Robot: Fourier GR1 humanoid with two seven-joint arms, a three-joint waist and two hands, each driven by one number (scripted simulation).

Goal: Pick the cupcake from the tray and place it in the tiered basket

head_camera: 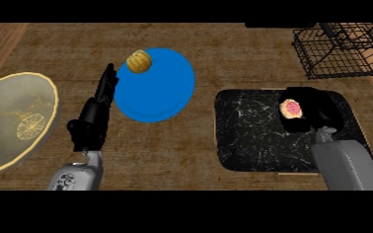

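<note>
The cupcake point(292, 108), pink-topped with a pale rim, sits inside the curl of my right hand point(313, 109) over the right part of the black speckled tray point(247, 133). My right hand's fingers wrap round it and leave its top in view. The black wire tiered basket point(339, 52) stands at the far right, above the tray and apart from the hand. My left hand point(98, 111) is at the left with its fingers straight, pointing away from me, holding nothing.
A blue plate point(157, 91) lies in the middle with a brown round pastry point(139, 61) at its upper left rim. A large tan plate point(22, 118) with a patterned centre fills the left edge. The counter top is brown wood.
</note>
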